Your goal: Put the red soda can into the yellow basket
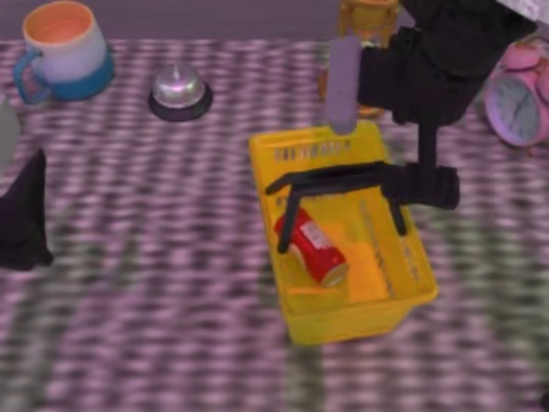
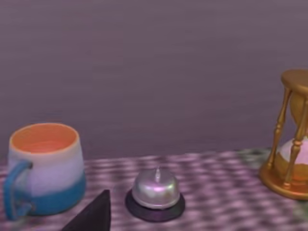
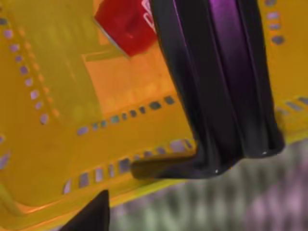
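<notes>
The red soda can [image 1: 310, 247] lies on its side on the floor of the yellow basket [image 1: 343, 322], toward its left wall, and nothing holds it. The basket's black handles [image 1: 334, 178] stand folded up across its middle. My right gripper [image 1: 429, 184] hovers over the basket's right rim, beside the end of the handles, open and empty. In the right wrist view, one dark fingertip [image 3: 96, 211] shows above the yellow rim [image 3: 43, 159]. Beyond it are the handle [image 3: 216, 86] and part of the can [image 3: 126, 24]. My left gripper [image 1: 34, 180] is parked at the table's left edge, open.
A blue-and-white mug [image 1: 64, 47] stands at the back left, with a silver call bell [image 1: 179, 90] to its right. A golden hourglass [image 1: 367, 21] stands behind the basket, under my right arm. A pink alarm clock [image 1: 519, 99] sits at the back right.
</notes>
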`<act>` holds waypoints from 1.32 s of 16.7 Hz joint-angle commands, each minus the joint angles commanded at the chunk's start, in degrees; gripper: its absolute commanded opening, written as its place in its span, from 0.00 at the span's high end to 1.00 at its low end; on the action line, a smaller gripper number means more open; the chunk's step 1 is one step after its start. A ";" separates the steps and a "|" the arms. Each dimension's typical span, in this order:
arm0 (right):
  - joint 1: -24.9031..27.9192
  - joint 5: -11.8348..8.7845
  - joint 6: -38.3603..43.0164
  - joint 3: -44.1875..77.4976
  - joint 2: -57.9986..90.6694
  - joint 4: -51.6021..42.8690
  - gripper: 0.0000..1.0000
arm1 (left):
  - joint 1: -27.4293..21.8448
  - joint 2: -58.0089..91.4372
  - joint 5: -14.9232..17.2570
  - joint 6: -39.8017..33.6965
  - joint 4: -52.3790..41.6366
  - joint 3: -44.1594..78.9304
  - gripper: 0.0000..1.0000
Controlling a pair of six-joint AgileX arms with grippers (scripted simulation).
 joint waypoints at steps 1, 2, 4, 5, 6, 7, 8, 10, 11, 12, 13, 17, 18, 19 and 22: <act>1.26 0.03 -2.00 4.20 4.34 -2.73 0.00 | 0.52 -5.19 -2.62 0.45 -2.03 -2.85 0.00; 2.48 0.07 -3.96 8.31 8.44 -5.35 0.00 | 0.98 -9.82 -5.04 0.94 -3.82 -5.44 0.00; 4.38 0.19 -7.00 14.74 14.45 -9.31 0.00 | 1.70 -17.25 -9.18 1.95 -6.60 -9.71 0.00; 5.17 0.26 -8.28 17.41 16.79 -10.92 0.00 | 1.96 -20.06 -10.84 2.42 -7.62 -11.36 0.00; 5.75 0.32 -9.23 19.36 18.42 -12.10 0.00 | 2.17 -22.29 -12.22 2.82 -8.40 -12.67 0.00; 6.19 0.37 -9.93 20.79 19.58 -12.95 0.00 | 2.32 -23.91 -13.26 3.14 -8.96 -13.65 0.00; 6.47 0.40 -10.38 21.70 20.29 -13.48 0.00 | 2.42 -24.94 -13.94 3.36 -9.31 -14.27 0.00; 6.59 0.42 -10.57 22.10 20.60 -13.71 0.00 | 2.46 -25.38 -14.24 3.45 -9.46 -14.54 0.00; 6.59 0.42 -10.57 22.10 20.60 -13.71 0.00 | 2.46 -25.38 -14.24 3.45 -9.46 -14.54 0.00; 6.59 0.42 -10.57 22.10 20.60 -13.71 0.00 | 2.46 -25.38 -14.24 3.45 -9.46 -14.54 0.00; 6.38 0.40 -10.59 22.16 20.69 -13.70 0.00 | 2.46 -25.38 -14.24 3.45 -9.46 -14.54 0.00; 6.56 0.41 -10.58 18.32 20.12 -10.50 0.00 | 2.46 -25.38 -14.24 3.45 -9.46 -14.54 0.00; 6.60 0.41 -10.55 17.08 19.96 -9.40 0.00 | 2.46 -25.38 -14.24 3.45 -9.46 -14.54 0.00; 6.62 0.41 -10.54 16.43 19.87 -8.77 0.00 | 2.46 -25.38 -14.24 3.45 -9.46 -14.54 0.00; 6.63 0.41 -10.54 16.34 19.87 -8.67 0.00 | 2.46 -25.38 -14.24 3.45 -9.46 -14.54 0.00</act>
